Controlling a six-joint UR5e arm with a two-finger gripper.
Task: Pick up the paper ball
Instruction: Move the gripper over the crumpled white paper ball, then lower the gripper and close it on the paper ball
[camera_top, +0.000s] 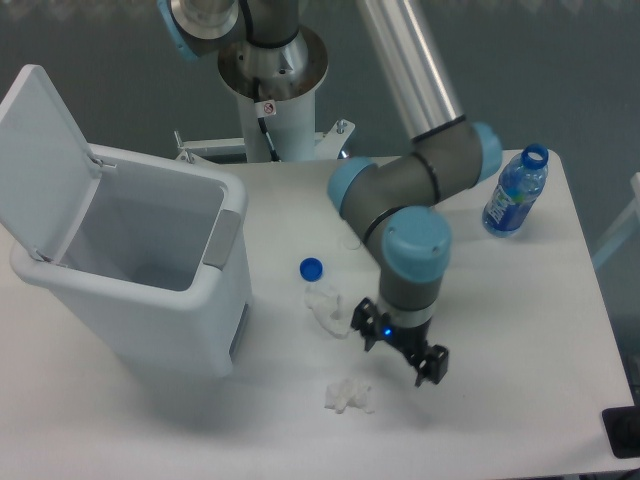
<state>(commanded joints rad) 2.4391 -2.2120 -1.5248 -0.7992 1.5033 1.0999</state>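
Observation:
The paper ball (348, 396) is a small lumpy white wad lying on the white table near its front edge. My gripper (401, 353) hangs just above and to the right of it, a short gap away. Its two black fingers point down and stand apart, so it is open with nothing between them. The left fingertip (367, 337) is close to the right end of a longer crumpled white paper strip (326, 308).
A blue bottle cap (312, 268) lies behind the strip. A white bin (150, 300) with its lid raised fills the left side. A blue-labelled plastic bottle (513, 191) stands at the back right. The arm's base column (272, 95) rises at the back.

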